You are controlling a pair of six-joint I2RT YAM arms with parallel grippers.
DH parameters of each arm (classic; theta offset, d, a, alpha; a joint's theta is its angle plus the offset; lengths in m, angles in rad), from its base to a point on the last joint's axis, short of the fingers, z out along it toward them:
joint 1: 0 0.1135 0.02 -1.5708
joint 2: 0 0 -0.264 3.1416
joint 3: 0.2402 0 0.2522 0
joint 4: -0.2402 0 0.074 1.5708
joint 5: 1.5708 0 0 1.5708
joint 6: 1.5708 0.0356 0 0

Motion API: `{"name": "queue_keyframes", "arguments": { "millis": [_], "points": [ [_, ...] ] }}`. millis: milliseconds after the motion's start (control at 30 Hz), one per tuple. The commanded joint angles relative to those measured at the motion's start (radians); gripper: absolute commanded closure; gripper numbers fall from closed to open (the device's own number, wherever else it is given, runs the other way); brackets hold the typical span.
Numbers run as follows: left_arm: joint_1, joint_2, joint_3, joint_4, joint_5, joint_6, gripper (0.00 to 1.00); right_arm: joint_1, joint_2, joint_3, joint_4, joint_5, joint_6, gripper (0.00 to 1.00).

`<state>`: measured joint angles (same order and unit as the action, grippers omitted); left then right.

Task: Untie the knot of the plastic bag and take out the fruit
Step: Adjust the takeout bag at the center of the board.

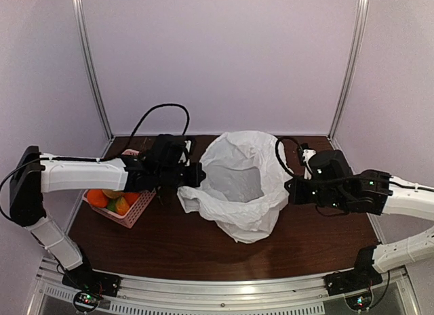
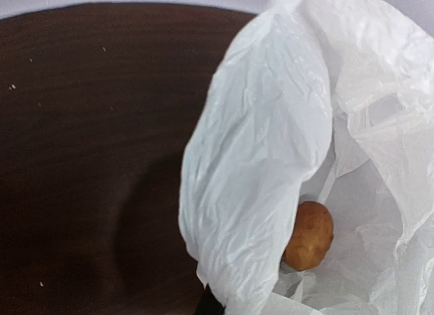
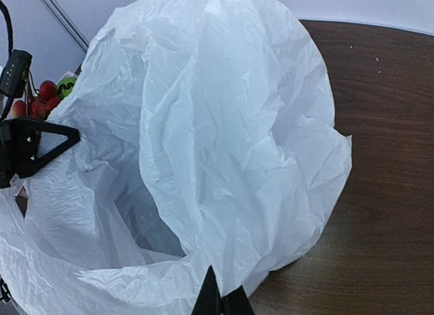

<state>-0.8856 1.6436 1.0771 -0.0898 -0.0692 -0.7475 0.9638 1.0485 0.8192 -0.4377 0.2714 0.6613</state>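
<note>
Plastic bag [image 1: 234,190] gapes between left gripper [image 1: 196,174] and right gripper [image 1: 290,188], both pinching its rim; fruit [image 2: 308,235] inside, nearer left.

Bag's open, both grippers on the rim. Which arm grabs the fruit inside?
Likely left. The brown fruit lies close to the left gripper inside the bag; the right wrist view shows none, so the right gripper can hold the rim.

From my screen I see a dark brown wood-grain bench [image 1: 169,250] flooring a small booth, with plain pale walls on three sides and the back wall [image 1: 224,57] faintly lilac. A slim metal left post [image 1: 91,64] and right post [image 1: 348,64] rise from the back corners. A ribbed aluminium rail [image 1: 224,288] runs along the near edge. The light is soft and even, with no hard shadows.
</note>
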Motion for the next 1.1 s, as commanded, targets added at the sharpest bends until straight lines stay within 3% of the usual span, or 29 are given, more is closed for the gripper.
{"name": "queue_keyframes", "arguments": {
  "millis": [0, 167, 333, 567, 600, 633, 733, 800, 900, 1067],
  "points": [
    [0.031, -0.126, -0.091, 0.135, -0.11, 0.041, 1.0, -0.005, -0.088, -0.019, -0.138, 0.084, -0.02, 1.0],
    [0.033, -0.164, -0.194, 0.215, -0.093, 0.052, 1.0, -0.005, -0.141, -0.162, -0.182, 0.045, 0.064, 1.0],
    [0.017, -0.156, -0.293, 0.34, -0.039, 0.069, 1.0, -0.005, -0.152, -0.325, -0.055, -0.009, 0.128, 1.0],
    [-0.019, -0.162, -0.359, 0.448, -0.024, 0.126, 1.0, -0.001, -0.11, -0.323, -0.03, -0.035, 0.11, 1.0],
    [-0.027, -0.16, -0.353, 0.452, -0.016, 0.135, 1.0, -0.001, -0.119, -0.302, -0.041, -0.035, 0.094, 0.97],
    [-0.032, -0.16, -0.34, 0.453, -0.007, 0.148, 1.0, 0.0, -0.128, -0.276, -0.055, -0.033, 0.068, 0.88],
    [-0.047, -0.154, -0.311, 0.441, 0.002, 0.172, 1.0, 0.003, -0.166, -0.181, -0.097, -0.024, 0.009, 0.47],
    [-0.048, -0.152, -0.3, 0.43, 0.003, 0.172, 1.0, 0.008, -0.188, -0.12, -0.108, -0.021, -0.029, 0.32],
    [-0.048, -0.15, -0.293, 0.423, 0.003, 0.169, 1.0, 0.019, -0.202, -0.045, -0.097, -0.036, -0.082, 0.22],
    [-0.049, -0.148, -0.286, 0.407, 0.003, 0.173, 1.0, 0.055, -0.149, 0.028, -0.014, -0.074, -0.175, 0.2]
  ]
}}
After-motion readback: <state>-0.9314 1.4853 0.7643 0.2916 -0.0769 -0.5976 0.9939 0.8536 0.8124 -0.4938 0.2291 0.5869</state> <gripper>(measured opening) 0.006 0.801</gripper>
